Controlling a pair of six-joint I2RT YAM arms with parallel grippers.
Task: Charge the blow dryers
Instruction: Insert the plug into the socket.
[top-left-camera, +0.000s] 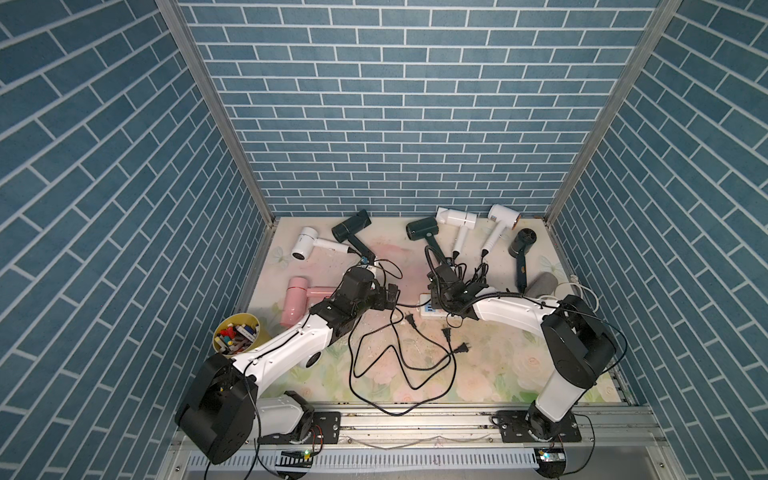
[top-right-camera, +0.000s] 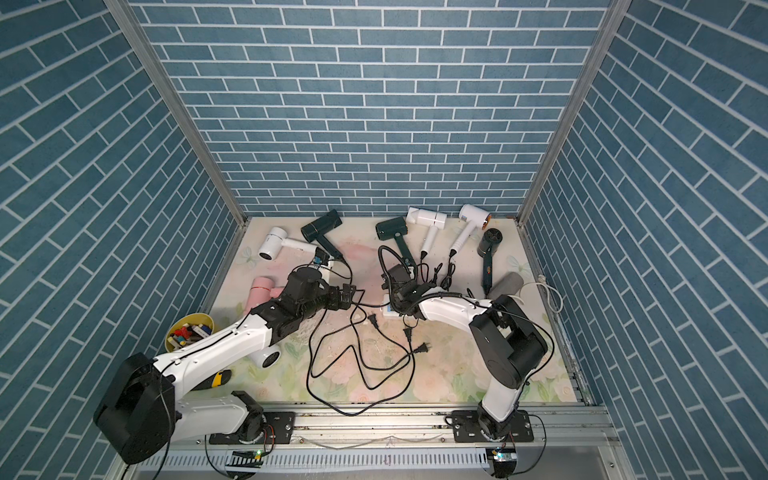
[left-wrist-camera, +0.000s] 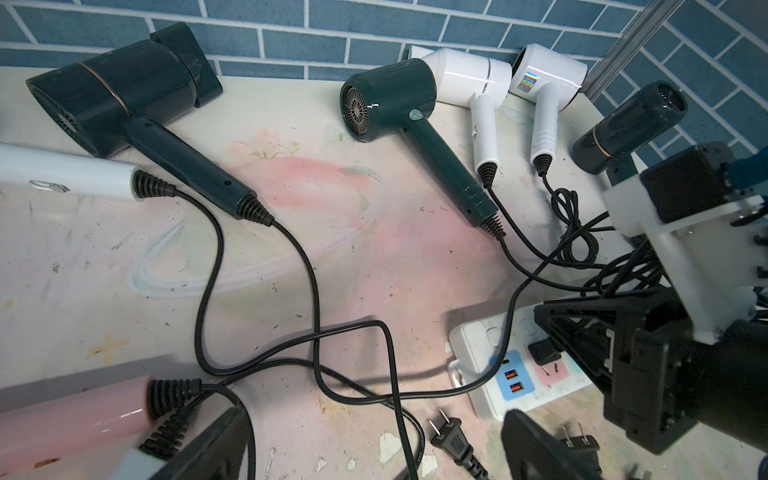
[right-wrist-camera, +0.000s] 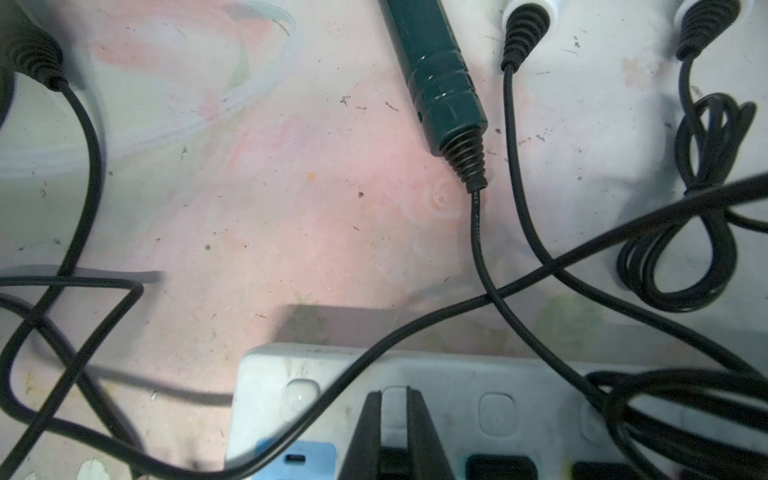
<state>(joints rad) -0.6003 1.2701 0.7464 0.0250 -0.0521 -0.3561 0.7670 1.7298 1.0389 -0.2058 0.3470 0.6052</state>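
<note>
Nearest the front, loose black cords (top-left-camera: 352, 357) lie in loops on the flowery table (top-left-camera: 498, 365). Three loose plugs (top-left-camera: 447, 333) at their ends lie bare on the table, not in any socket. On the left, a yellow cup (top-left-camera: 237, 322) full of markers stands by the left arm. The round end of a white blow dryer (top-left-camera: 311, 358) peeks out from under that arm.

A bit farther in, the left gripper (top-left-camera: 390, 298) hangs over the table. Its jaws are spread wide with nothing between them. Across from it, the right gripper (right-wrist-camera: 395, 399) points down at the white power strip (left-wrist-camera: 482, 365). Its jaws are almost closed and pinch a small black plug (left-wrist-camera: 544, 351) at the strip's pink socket. I cannot tell if that plug is pushed all the way in. The pink blow dryer (top-left-camera: 297, 301) lies just left of the left arm.

Farthest back, more dryers lie near the blue brick wall (top-left-camera: 395, 124). From the left they are:
- a white dryer (top-left-camera: 309, 243)
- a dark green dryer with a flat nozzle (top-left-camera: 349, 230)
- a second dark green dryer (top-left-camera: 422, 228)
- two more white dryers (top-left-camera: 457, 218)
- a black dryer (top-left-camera: 521, 245) in the right corner

A grey cylinder (top-left-camera: 542, 284) lies beside the black dryer's handle. Cords from the right-hand dryers run toward the power strip.
</note>
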